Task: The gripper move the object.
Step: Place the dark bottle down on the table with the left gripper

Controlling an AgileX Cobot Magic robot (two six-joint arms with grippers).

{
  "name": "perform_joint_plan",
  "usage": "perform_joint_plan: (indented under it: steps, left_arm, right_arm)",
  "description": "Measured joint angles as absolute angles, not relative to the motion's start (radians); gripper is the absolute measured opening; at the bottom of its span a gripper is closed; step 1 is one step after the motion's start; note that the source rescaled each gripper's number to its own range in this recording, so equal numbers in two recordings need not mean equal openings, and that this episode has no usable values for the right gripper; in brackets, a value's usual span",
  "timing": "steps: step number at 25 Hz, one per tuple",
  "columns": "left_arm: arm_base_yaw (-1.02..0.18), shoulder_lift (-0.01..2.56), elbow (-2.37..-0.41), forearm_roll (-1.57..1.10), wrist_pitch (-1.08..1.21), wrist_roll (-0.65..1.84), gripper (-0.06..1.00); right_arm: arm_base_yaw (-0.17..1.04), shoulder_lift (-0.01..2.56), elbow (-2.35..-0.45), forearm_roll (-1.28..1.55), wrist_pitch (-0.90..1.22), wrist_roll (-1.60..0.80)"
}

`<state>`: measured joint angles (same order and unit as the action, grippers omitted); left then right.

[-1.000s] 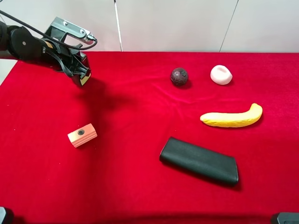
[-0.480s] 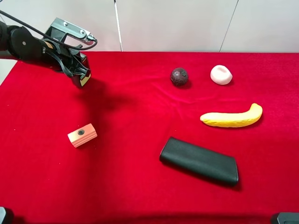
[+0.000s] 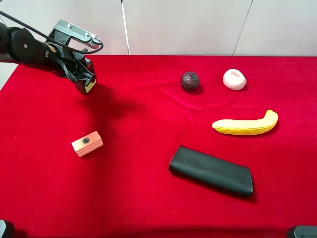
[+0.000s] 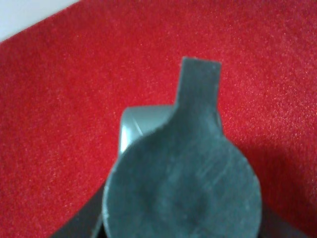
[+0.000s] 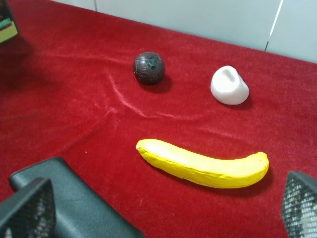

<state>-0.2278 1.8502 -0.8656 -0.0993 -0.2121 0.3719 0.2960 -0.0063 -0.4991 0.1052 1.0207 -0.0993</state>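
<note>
One gripper (image 3: 85, 79) — your left — is clamped on the object (image 3: 89, 86), hung over the desk's (image 3: 148, 129) far-left corner; the object's long axis runs along the jaws, base slanting down toward the desk.

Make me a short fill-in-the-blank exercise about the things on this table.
1. The long curved banana is ____.
2. The flat oblong case lying in front of the banana is ____.
3. The left gripper has its jaws shut on the small dark grey pump bottle, above a ____ cloth.
Missing words: yellow; black; red.
</note>
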Motion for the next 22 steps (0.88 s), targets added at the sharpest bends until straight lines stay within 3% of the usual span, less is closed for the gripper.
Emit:
perform_joint_plan:
  steps: [17, 20, 22]
  left_arm:
    - [-0.228, 1.85, -0.866, -0.099, -0.21, 0.372, 0.01]
    - [-0.228, 1.85, -0.866, -0.099, -0.213, 0.372, 0.08]
    - [-0.228, 1.85, -0.866, -0.099, -0.219, 0.372, 0.19]
  right_arm:
    - [0.296, -0.006, -0.499, 0.105, 1.022, -0.099]
    - [0.296, -0.006, -0.499, 0.105, 1.022, -0.099]
    - [0.296, -0.006, -0.499, 0.105, 1.022, -0.099]
